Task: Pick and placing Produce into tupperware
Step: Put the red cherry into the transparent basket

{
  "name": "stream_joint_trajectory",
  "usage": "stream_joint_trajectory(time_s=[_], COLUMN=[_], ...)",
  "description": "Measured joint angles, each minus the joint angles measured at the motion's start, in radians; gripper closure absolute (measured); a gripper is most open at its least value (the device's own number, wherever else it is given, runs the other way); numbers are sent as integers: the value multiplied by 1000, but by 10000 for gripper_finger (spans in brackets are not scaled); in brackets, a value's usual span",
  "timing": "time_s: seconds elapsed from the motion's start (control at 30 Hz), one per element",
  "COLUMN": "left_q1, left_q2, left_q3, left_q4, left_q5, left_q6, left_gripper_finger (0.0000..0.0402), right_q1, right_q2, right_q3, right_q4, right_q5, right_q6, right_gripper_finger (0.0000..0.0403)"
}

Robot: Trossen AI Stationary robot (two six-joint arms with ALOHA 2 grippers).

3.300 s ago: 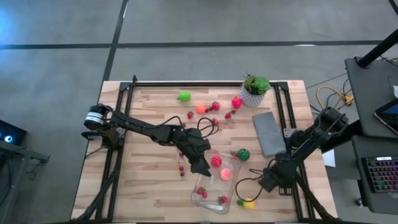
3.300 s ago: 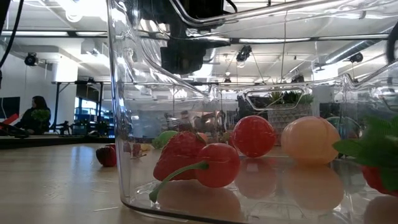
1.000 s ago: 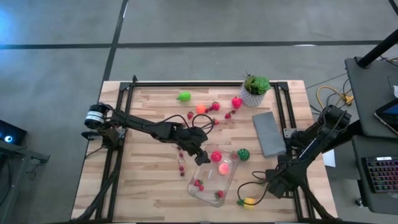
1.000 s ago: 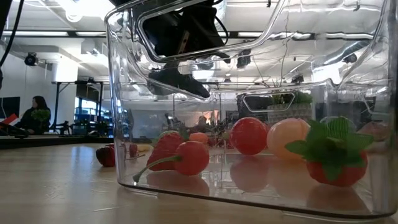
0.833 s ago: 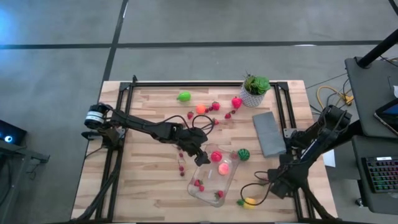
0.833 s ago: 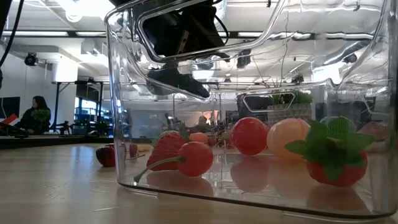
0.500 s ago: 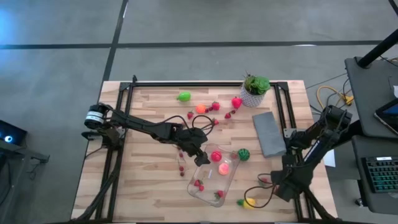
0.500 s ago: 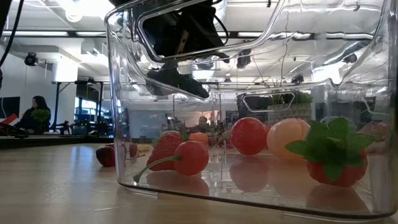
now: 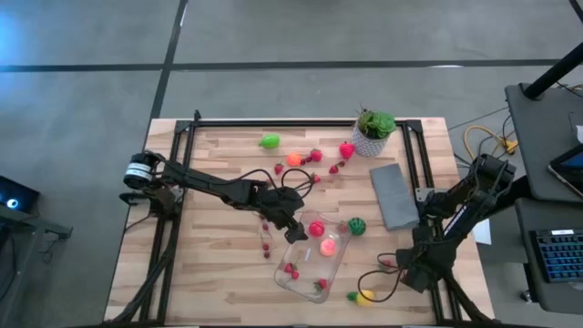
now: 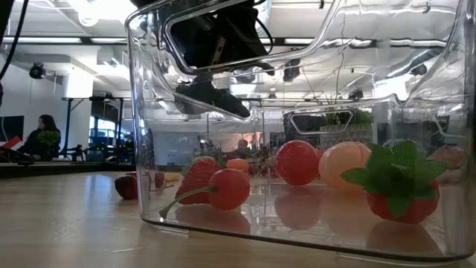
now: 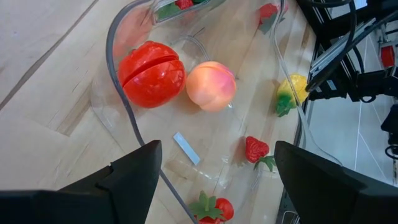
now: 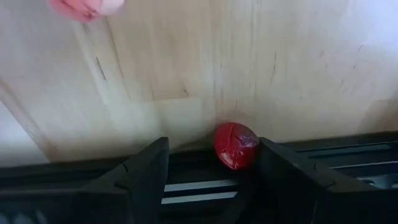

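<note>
Counter [image 9: 209, 273] is carrying everything. Tupperware [image 9: 293, 281] is sitting near the front middle, holding a red tomato [image 11: 152, 73], a peach [image 11: 211, 86] and a few strawberries [image 11: 257, 150]. More produce is lying loose toward the back by the potted plant [image 9: 373, 130]; a grey slab [image 9: 393, 194] is lying to the right. Left pincer [image 9: 293, 233] is hovering at the tupperware's left edge, fingers spread wide, empty. Right pincer [image 12: 211, 180] is sitting at the counter's front-right edge, fingers apart, a small red berry [image 12: 236, 145] lying between them, grip unclear.
</note>
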Motion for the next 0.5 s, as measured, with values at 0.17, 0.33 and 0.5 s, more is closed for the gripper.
stream_joint_trajectory(time_s=[0.17,0.33,0.5], left_q1=[0,1,1], left_q2=[0,0,0], left_q3=[0,0,0], left_q4=[0,0,0], left_q5=[0,-2,-6], left_q6=[0,0,-1], left_gripper_finger=[103,103,103], right_q1=[-5,-5,-5], right_q2=[0,0,-1], right_q3=[-2,-9,-15], right_q4=[2,6,6], right_q5=[-4,-4,-4], right_q6=[-2,-4,-8], right_gripper_finger=[172,185,229])
